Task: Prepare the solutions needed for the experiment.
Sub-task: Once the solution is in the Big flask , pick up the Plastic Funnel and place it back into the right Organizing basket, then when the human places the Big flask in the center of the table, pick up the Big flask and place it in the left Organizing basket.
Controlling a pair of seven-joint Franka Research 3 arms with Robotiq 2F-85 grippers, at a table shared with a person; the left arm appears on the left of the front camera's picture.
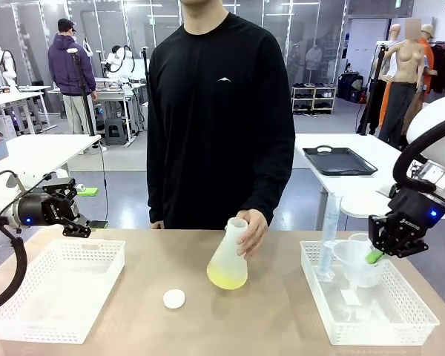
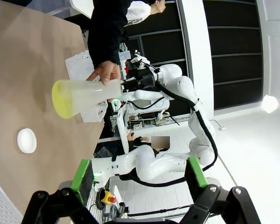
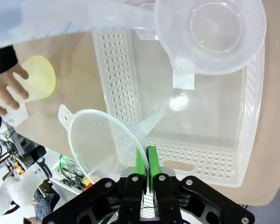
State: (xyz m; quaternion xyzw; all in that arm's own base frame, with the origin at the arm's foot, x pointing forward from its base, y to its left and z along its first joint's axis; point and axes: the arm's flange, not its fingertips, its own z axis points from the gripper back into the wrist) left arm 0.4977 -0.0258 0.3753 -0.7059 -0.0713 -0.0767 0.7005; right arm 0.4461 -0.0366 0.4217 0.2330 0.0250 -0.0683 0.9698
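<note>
Judging it midway: the solutions (image 1: 226, 279) pool yellow in the uncapped flask (image 1: 231, 248) that a person's hand (image 1: 252, 226) tilts on the surface (image 1: 282, 315); right gripper (image 3: 145, 161) pinches the funnel (image 3: 100, 140) over its tray (image 1: 419, 322), left gripper (image 2: 139, 175) gapes empty; further filling and capping seem left

The surface (image 1: 282, 319) is viewed from the robot's side. The yellow solutions (image 1: 226, 279) are shared by all views (sideways from the left wrist, downward from the right).

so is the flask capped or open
Open: nothing covers the mouth of the flask, and the white cap lies apart from it on the table.
</note>
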